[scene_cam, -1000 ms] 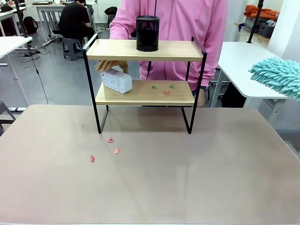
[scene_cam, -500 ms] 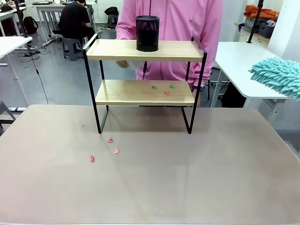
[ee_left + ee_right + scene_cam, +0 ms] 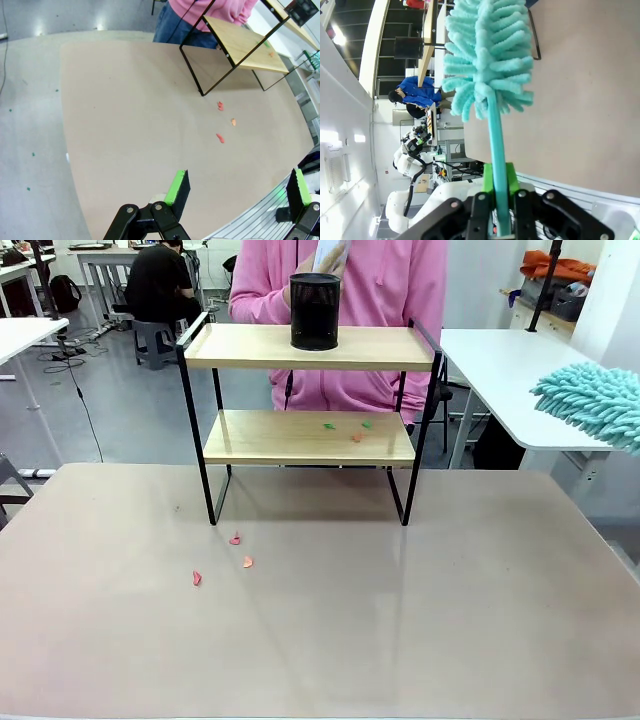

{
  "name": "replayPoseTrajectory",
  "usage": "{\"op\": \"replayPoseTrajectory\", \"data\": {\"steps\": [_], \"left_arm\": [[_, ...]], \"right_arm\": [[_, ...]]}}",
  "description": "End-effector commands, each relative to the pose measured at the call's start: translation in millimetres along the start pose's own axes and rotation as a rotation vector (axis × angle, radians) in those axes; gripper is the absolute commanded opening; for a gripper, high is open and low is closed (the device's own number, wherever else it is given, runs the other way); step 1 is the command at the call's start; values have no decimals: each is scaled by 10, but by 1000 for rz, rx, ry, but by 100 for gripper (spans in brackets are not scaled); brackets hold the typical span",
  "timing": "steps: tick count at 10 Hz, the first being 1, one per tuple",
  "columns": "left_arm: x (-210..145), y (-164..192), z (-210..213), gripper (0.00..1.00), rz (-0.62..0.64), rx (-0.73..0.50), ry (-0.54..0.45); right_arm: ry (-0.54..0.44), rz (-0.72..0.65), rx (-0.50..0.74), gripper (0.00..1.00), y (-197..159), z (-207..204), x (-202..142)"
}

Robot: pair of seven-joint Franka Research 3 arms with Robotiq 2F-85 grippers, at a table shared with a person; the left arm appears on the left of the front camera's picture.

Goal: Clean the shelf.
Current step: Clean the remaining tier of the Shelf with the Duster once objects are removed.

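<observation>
I am holding a fluffy turquoise microfibre duster point(image 3: 487, 55); the two-tier wooden shelf in a black metal frame point(image 3: 280, 440) is standing at 12 o'clock of the beige table point(image 3: 400, 620).
My right gripper point(image 3: 500, 187) is pressing its jaws tight on the thin duster handle; my left gripper point(image 3: 237, 189) is hanging with jaws spread wide, gripping nothing. Small coloured scraps point(image 3: 345, 428) are lying on the lower board.

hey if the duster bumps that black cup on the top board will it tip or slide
The black cup looks like thin mesh, so probably light and easily shoved. It stands taller than wide, so a high push might tip it; round, it could roll.
</observation>
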State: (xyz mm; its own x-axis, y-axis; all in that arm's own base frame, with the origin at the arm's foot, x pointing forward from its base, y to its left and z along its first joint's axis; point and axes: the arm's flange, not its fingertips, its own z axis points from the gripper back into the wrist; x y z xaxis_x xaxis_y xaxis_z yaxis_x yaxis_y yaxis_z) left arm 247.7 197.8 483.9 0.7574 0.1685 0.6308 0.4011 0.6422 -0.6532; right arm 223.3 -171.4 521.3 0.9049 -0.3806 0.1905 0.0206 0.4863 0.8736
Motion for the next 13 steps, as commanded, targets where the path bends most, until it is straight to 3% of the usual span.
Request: {"op": "replayPoseTrajectory", "data": {"steps": [1,2,4,7,9,10,11,12,13], "left_arm": [[1,-8,-9,100,-20,-12,-13],[1,-8,-9,100,-20,-12,-13],[1,-8,-9,100,-20,-12,-13],[1,-8,-9,100,-20,-12,-13],[1,-8,-9,100,-20,-12,-13],[1,-8,-9,100,-20,-12,-13],[1,-8,-9,100,-20,-12,-13],[1,-8,-9,100,-20,-12,-13],[1,-8,-9,100,-20,-12,-13]], "right_arm": [[27,41,10,12,114,-47,-34],[64,96,38,12,248,-91,-87],[284,286,88,12,611,-335,-342],[617,523,-11,12,944,-874,-783],[664,556,-29,12,1042,-1384,-973],[612,552,-68,12,1011,-1515,-978],[477,523,-160,12,983,-1305,-895],[684,536,-59,12,1124,-1352,-977],[618,546,-101,12,1134,-1362,-879]]}}
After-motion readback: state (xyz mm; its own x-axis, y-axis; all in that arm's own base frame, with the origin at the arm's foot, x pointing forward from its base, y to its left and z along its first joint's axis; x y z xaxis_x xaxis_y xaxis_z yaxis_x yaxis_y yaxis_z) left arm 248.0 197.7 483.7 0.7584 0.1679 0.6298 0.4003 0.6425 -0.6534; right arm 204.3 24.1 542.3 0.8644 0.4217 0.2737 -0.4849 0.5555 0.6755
